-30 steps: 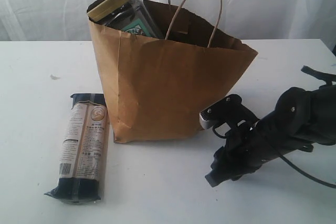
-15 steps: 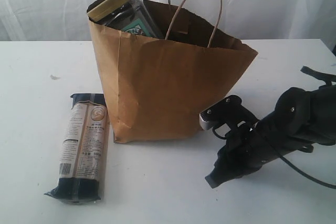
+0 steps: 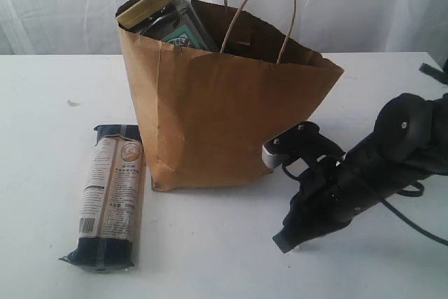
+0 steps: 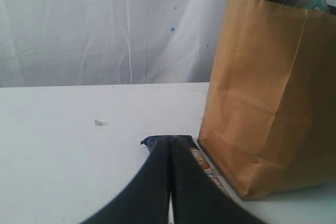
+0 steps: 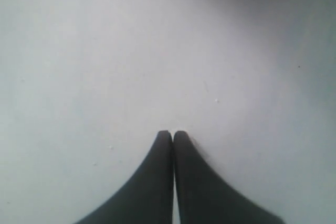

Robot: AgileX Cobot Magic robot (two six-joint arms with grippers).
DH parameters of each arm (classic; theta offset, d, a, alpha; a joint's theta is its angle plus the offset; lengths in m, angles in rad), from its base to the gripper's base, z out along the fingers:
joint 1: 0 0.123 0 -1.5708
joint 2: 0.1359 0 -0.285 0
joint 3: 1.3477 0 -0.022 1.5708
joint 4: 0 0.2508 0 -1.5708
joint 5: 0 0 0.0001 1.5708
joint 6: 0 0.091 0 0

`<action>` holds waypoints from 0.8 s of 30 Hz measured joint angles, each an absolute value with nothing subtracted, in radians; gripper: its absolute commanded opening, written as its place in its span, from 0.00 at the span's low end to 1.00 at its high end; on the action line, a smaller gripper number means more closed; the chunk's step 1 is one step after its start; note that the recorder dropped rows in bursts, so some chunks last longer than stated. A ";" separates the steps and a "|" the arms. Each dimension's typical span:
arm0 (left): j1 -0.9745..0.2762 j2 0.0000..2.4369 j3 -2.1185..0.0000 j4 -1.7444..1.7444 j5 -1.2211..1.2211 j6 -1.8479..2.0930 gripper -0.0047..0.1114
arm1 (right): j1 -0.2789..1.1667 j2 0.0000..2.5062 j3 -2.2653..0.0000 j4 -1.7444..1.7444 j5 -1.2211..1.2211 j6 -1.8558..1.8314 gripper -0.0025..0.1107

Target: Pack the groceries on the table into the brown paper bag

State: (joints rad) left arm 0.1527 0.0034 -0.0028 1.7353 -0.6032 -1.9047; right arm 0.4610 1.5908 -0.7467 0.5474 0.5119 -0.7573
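And the right gripper (image 5: 172, 132) has just shut its jaws on nothing beside the brown paper bag (image 3: 224, 117), the left gripper (image 4: 169, 140) likewise closed, leaving the long dark-blue/beige packet (image 3: 112, 194) unpacked at the bag's opposite side.

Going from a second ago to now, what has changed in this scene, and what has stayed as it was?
The right arm's upper links lifted, while the right gripper stayed low over the table beside the brown paper bag; its jaws are shut on nothing. Nothing was picked up or let go. The bag, the tan-lidded nut jar sticking out of it and the long packet lying beside it have not moved.
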 measured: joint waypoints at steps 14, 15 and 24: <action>0.153 0.003 -0.003 1.735 -0.603 -1.905 0.04 | 0.461 1.580 -0.749 0.547 0.540 -0.733 0.34; 0.153 0.003 -0.003 1.735 -0.603 -1.905 0.04 | 0.461 1.595 -0.749 0.547 0.538 -0.733 0.36; 0.153 0.003 -0.003 1.735 -0.603 -1.905 0.04 | 0.461 1.675 -0.749 0.547 0.473 -0.733 0.36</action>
State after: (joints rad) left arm 0.1527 0.0034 -0.0028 1.7353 -0.6032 -1.9047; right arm 0.4610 1.6754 -0.7490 0.5474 0.4734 -0.7334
